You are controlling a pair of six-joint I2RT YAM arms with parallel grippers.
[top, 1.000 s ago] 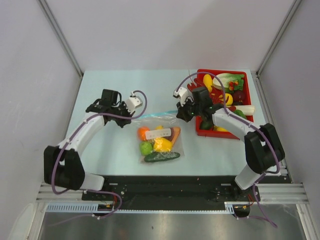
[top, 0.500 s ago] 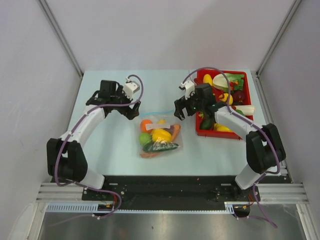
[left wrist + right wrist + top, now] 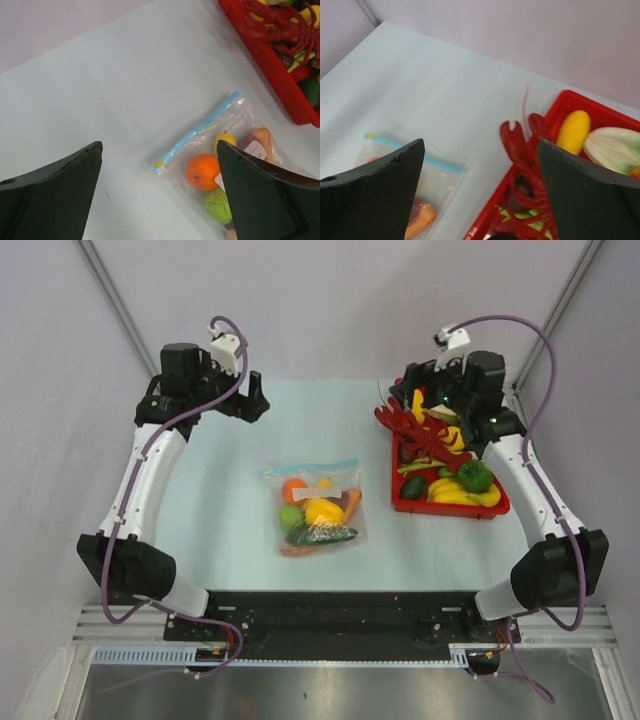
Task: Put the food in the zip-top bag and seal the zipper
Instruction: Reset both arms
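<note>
pale blue bench (image 3: 210, 490) carries zip-top bag (image 3: 315, 505) lying flat near centre, food inside; red tray (image 3: 400, 502) of toy produce at right, apart from bag.

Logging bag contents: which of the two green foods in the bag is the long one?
The dark green cucumber, lying across the end away from the zipper; the other is a lighter, round fruit.
</note>
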